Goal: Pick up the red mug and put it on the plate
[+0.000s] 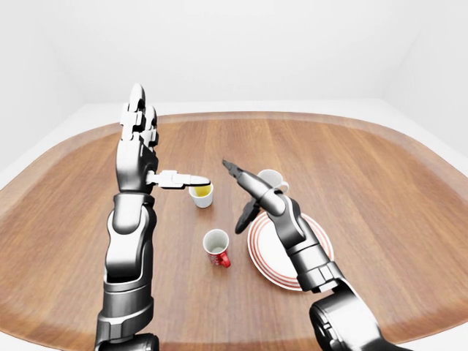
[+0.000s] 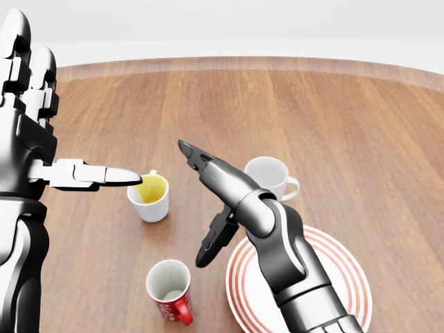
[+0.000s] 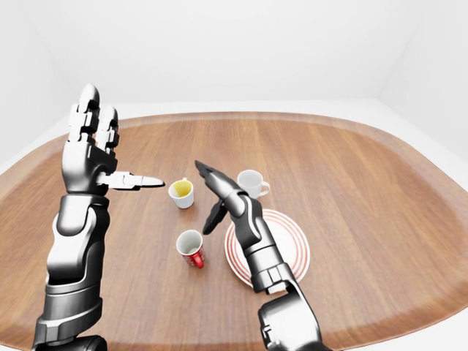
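The red mug, white inside, stands upright on the wooden table near the bottom of the head view, handle to its lower right. Just to its right lies the white plate with red rings. My right hand is open above the table, up and to the right of the mug, with fingers stretched to the upper left and thumb hanging down; it touches nothing, and its forearm crosses the plate. My left hand is raised at the left edge, open, its thumb pointing right.
A white cup with yellow inside stands under the left thumb tip, above the red mug. A plain white mug stands just above the plate. The round wooden table spreads wide around them.
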